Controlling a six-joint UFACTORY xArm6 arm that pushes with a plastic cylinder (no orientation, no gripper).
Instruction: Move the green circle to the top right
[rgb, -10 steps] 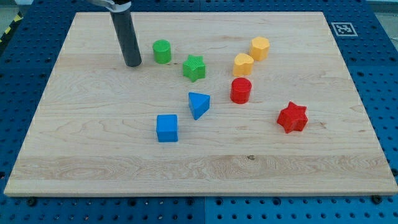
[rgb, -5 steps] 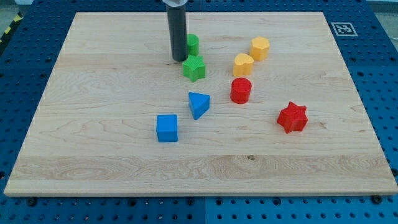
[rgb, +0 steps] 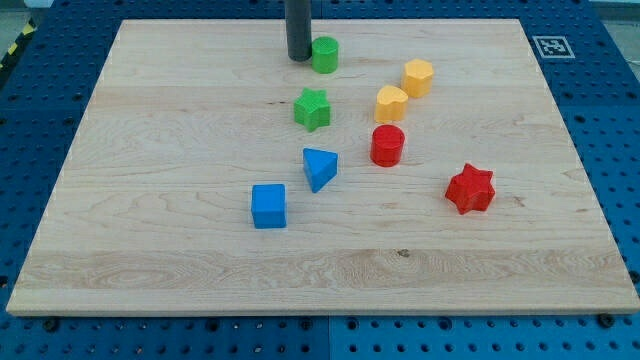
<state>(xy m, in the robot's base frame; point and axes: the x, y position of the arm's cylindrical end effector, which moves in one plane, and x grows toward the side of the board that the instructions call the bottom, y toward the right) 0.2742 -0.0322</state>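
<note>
The green circle (rgb: 325, 54) is a short green cylinder near the view's top, about midway from left to right. My tip (rgb: 299, 57) is against its left side, touching or nearly so. The dark rod rises from there out of the view's top. A green star (rgb: 313, 108) lies below the green circle, apart from it.
Two yellow blocks (rgb: 418, 76) (rgb: 391, 102) lie to the right of the green circle. A red cylinder (rgb: 387, 145) and a red star (rgb: 470, 188) lie lower right. A blue triangle (rgb: 319, 168) and a blue cube (rgb: 268, 206) lie below centre. The wooden board (rgb: 150, 250) ends near the view's top.
My tip swept right and then up toward the view's top. The green circle was pushed right and up, from left of the green star to above it. The green star barely shifted.
</note>
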